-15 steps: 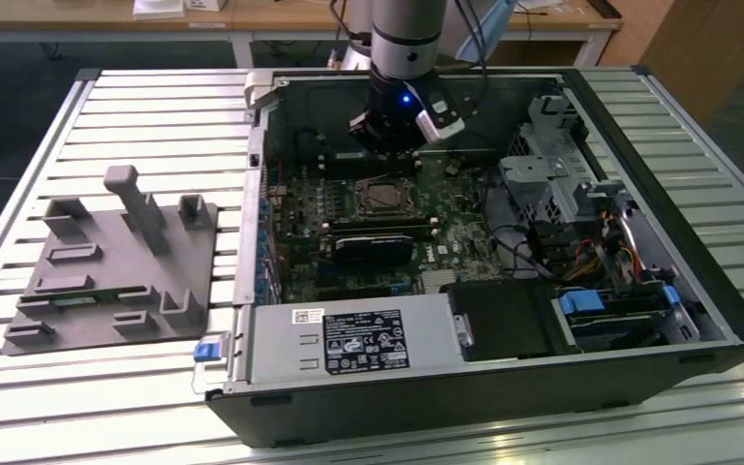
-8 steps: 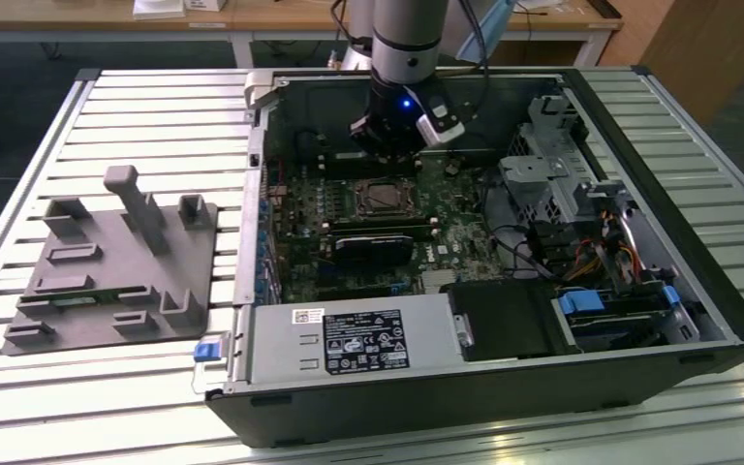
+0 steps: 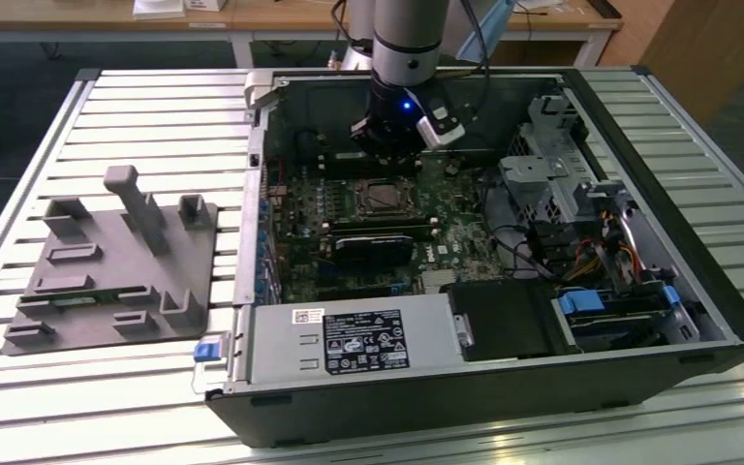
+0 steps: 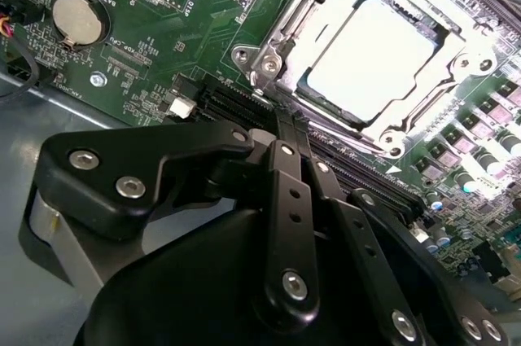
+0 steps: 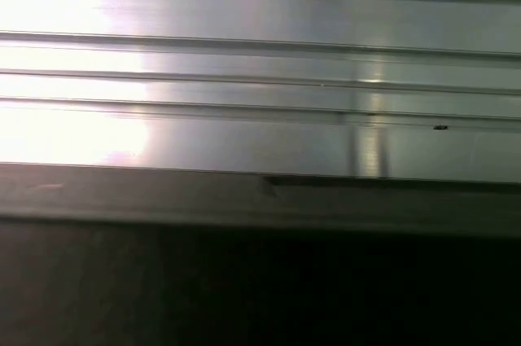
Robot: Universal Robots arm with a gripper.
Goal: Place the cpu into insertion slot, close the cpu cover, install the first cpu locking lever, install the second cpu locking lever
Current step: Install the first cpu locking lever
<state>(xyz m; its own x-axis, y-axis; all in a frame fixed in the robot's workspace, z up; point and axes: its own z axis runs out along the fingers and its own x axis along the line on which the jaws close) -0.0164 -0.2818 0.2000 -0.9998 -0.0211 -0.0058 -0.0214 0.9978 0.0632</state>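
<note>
Cpu: seated in slot, cover closed over it. Gripper: near the slot, above green board; fingers closed, empty.

Little here is legible to me. In the exterior view, the grey power-supply box carries a large black label with white print and rows of small certification marks, too small to read, and a small white sticker just beside it. In the second wrist view, the green motherboard bears white silkscreen lettering beside the coin-cell battery and along the connectors, too fine to make out. The cpu has a pale face washed with glare; I cannot tell any marking on it.
</note>
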